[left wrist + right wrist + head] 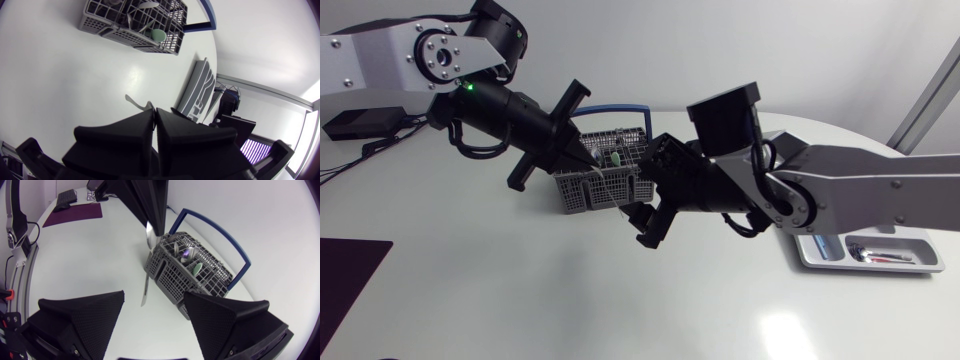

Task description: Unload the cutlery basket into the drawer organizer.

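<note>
**A:** How far along is the unloading judged to be?

**B:** Part way. Taken from the left: the left pincer (582,152) is clenched on a silver piece (146,275), which hangs just beside the basket (605,180) and outside it. Whether its tip touches the bench (520,290) cannot be told. Several pieces are seen standing in the basket, a green-tipped one among them, so much is left. Further right, the right pincer (648,222) is released, its fingers spread wide, with the hanging piece ahead of the gap. At the far right, the organizer (865,270) is found to hold a few items already, one with red on it.

**A:** So what is the step in hand taken to be?

**B:** A handover may be meant, since the organizer lies well apart from the left arm and on the right arm's side. That is only a judgement.

**A:** And what room is there for moving?

**B:** A dark mat (348,275) lies at the bench's left edge, away from the work. Open bench is seen in front of both arms. The middle is crowded: both pincers and the basket's blue handle (210,227) are close together. The organizer sits near the bench's right edge, so little margin is left beyond it.
</note>
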You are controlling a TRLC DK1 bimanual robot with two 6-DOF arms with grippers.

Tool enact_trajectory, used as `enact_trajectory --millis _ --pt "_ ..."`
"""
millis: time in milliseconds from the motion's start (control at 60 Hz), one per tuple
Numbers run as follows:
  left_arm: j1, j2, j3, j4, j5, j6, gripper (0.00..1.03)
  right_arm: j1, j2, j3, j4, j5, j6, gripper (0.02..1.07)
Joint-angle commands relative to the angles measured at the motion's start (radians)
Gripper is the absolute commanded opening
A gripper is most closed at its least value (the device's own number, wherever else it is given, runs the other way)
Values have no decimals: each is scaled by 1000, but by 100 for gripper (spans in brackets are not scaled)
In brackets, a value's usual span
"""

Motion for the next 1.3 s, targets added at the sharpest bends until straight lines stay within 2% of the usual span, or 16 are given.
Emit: enact_trajectory --millis 0,133,333,533,633,733,983,1067,1283 --pt "3 13 32 6 28 -32 4 1 45 10 7 -11 39 81" --pt "5 10 48 6 37 -33 4 3 66 33 21 -15 49 78" --pt "11 18 60 6 59 -37 4 5 92 79 31 -15 63 64" --pt "23 24 60 6 82 -37 4 15 143 136 28 -7 71 61" --pt "26 24 62 6 85 -37 4 15 164 157 30 -1 71 52" --pt "31 26 63 6 90 -37 4 14 178 171 30 4 71 51" --pt "32 39 63 6 105 -37 4 15 193 193 30 4 71 30" --pt "34 39 63 6 107 -37 4 15 198 199 24 2 69 29" --pt "34 39 63 6 110 -38 4 15 207 202 18 -5 72 13"
